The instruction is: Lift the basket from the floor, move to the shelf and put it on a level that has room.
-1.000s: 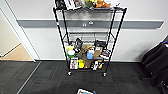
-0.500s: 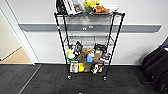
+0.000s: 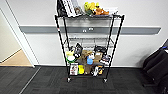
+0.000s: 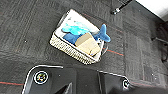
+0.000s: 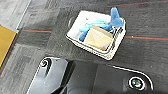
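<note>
The basket [image 4: 78, 46] sits on the floor [image 4: 22, 30], unlifted, holding a blue plush toy [image 4: 102, 33] and a brown box [image 4: 88, 44]. Both wrists hang above it, neither plainly nearer. Pincer state: cannot tell. The shelf [image 3: 87, 45] stands ahead.

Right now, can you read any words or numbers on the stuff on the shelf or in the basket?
No, none can be read.
Books on the shelf's top tier: print too blurred.
Boxes and packets on the lower tiers: labels too blurred.
Small tags on the wall strip: too small.
Tan box in the basket: no readable marking.
</note>
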